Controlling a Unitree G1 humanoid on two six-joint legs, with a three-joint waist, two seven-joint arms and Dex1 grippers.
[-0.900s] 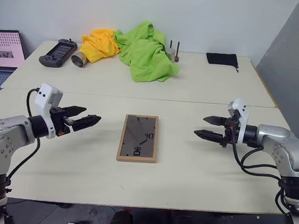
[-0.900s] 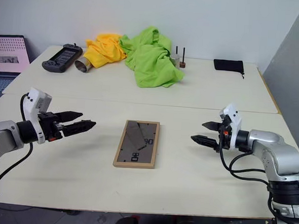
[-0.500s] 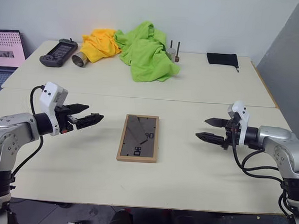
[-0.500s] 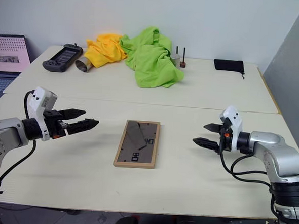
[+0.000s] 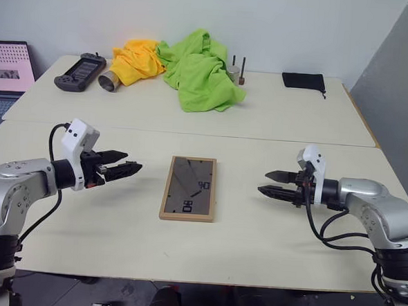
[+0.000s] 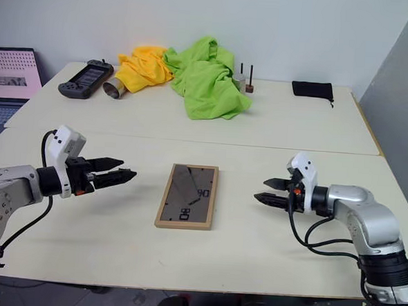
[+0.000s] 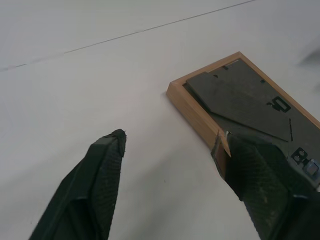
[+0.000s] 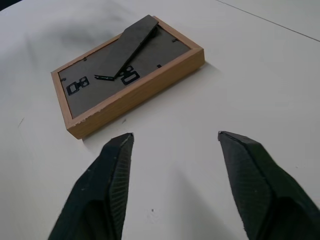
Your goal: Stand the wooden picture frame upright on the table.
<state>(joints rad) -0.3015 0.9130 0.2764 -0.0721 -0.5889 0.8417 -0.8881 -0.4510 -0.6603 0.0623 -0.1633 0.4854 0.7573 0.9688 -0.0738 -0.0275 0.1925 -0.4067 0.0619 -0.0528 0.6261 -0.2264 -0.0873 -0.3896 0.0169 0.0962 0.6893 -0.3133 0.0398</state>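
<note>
Both tools, left tool (image 5: 122, 169) and right tool (image 5: 276, 184), jaws apart and empty, have closed in toward the face-down wooden picture frame (image 5: 189, 188) on the tabletop (image 5: 267, 247), readying a grasp.

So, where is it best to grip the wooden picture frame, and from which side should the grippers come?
Probably by its two long wooden edges. The wooden picture frame lies flat, back panel up, between the left gripper and the right gripper, both open and aimed at it from opposite sides. Its raised rim gives the fingers faces to press on; the stand should stay free.
</note>
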